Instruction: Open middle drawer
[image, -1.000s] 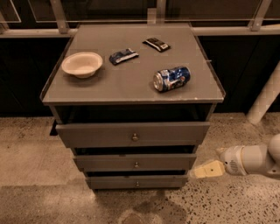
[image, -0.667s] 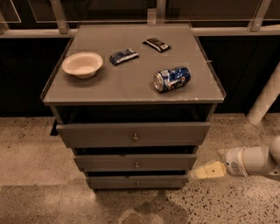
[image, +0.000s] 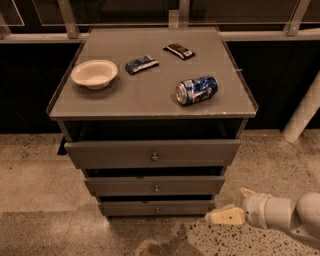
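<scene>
The grey cabinet (image: 150, 100) has three drawers. The middle drawer (image: 125, 186) has a flat grey front with a small round metal knob (image: 156, 188). Its front sits a little further back than the top drawer front (image: 110, 154), with a dark gap above it, and no interior shows. The lowest drawer (image: 130, 208) is below it. My gripper (image: 234, 206) is low at the right, near the floor, beside the cabinet's lower right corner and level with the lowest drawer. Its cream fingers (image: 222, 217) point left, stand apart and hold nothing. It touches no drawer.
On the cabinet top lie a white bowl (image: 94, 73), a blue snack packet (image: 141, 64), a dark bar wrapper (image: 179, 50) and a blue can (image: 196, 90) on its side. A white post (image: 302, 112) stands at the right. The floor (image: 45, 225) is speckled.
My gripper has moved down and a little left in the picture, closer to the cabinet's lower right corner. The drawers and the objects on top have not moved.
</scene>
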